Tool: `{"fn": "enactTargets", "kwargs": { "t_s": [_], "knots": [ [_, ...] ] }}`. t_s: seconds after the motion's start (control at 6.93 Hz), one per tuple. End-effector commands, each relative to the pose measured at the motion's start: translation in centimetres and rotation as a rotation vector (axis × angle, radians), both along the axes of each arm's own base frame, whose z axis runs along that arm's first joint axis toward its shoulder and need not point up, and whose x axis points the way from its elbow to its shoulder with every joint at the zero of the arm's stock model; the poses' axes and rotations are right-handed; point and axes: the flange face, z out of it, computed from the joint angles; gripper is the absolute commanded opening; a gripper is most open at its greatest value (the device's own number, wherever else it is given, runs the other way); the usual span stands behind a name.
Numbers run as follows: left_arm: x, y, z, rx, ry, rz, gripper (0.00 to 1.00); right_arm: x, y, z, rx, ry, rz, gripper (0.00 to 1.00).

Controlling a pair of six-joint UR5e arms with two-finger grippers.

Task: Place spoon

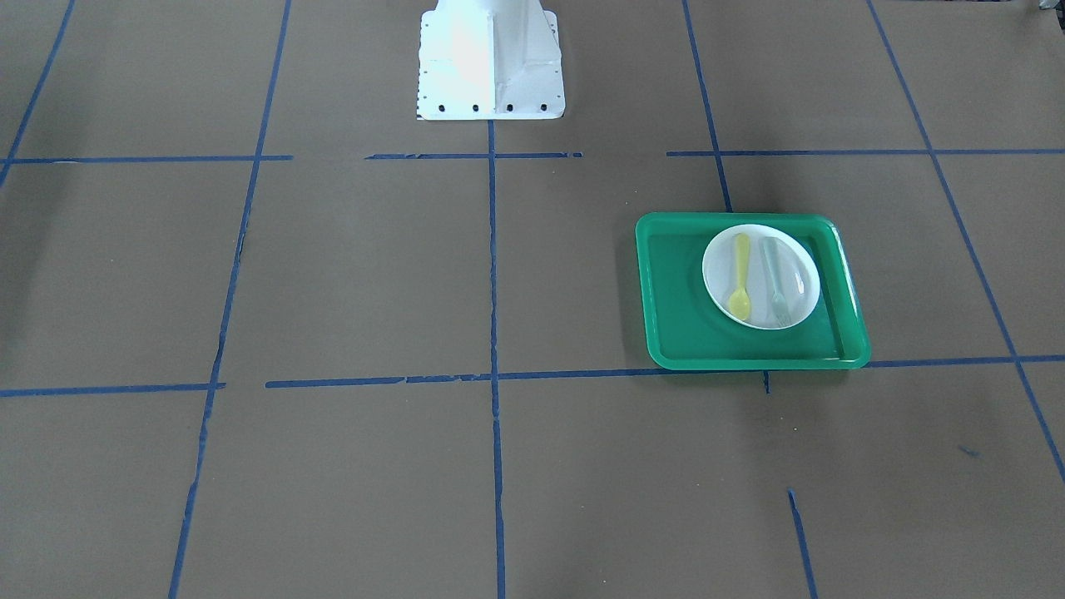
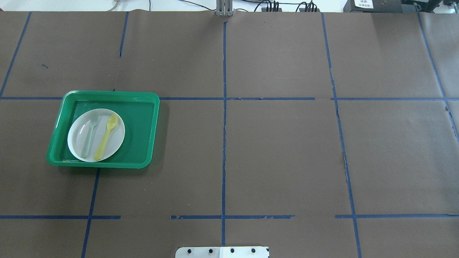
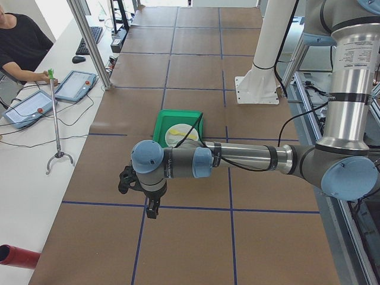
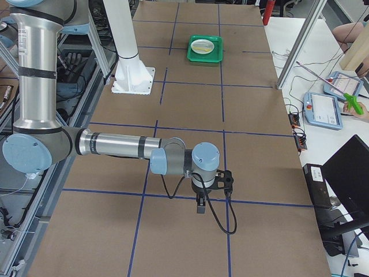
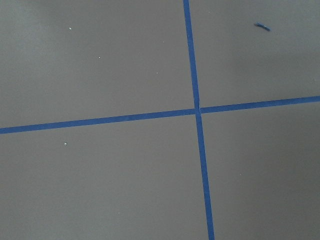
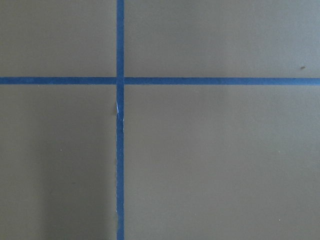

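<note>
I think I'm done, since the small yellow plastic spoon (image 1: 740,279) lies on the round white plate (image 1: 758,249); whether the jaws are apart, I cannot tell.

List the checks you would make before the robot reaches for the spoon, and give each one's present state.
1. The spoon is in view: ok, it lies on the white plate in the green tray.
2. The spoon is apart from the grey-green fork: ok, they lie side by side with a gap.
3. The spoon is uncovered: ok.
4. The left hand is over the spoon: not ok, it hangs over bare paper away from the tray.
5. The left hand is open: cannot tell.
6. The right hand is open: cannot tell.
</note>
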Motion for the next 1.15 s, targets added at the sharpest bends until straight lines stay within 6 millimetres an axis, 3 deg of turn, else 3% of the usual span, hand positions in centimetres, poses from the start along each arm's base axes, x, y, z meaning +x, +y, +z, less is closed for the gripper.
{"fn": "enactTargets", "kwargs": {
  "t_s": [0.0,0.58,0.72,0.87,1.01],
  "knots": [
    [0.1,0.1,-0.1,-0.01,0.001,-0.003,1.0,0.0,0.0,0.0,0.0,0.0,0.0,1.0],
    [0.2,1.5,0.5,0.002,-0.002,0.001,1.0,0.0,0.0,0.0,0.0,0.002,0.0,1.0],
    [0.5,0.5,-1.4,0.094,-0.009,0.001,1.0,0.0,0.0,0.0,0.0,0.0,0.0,1.0],
    [1.7,0.3,-1.8,0.116,0.0,0.011,1.0,0.0,0.0,0.1,-0.002,0.0,0.0,1.0],
    [9.0,-1.1,-2.8,0.108,0.012,0.128,1.0,0.0,0.0,0.0,0.0,0.0,0.0,1.0]
  ]
}}
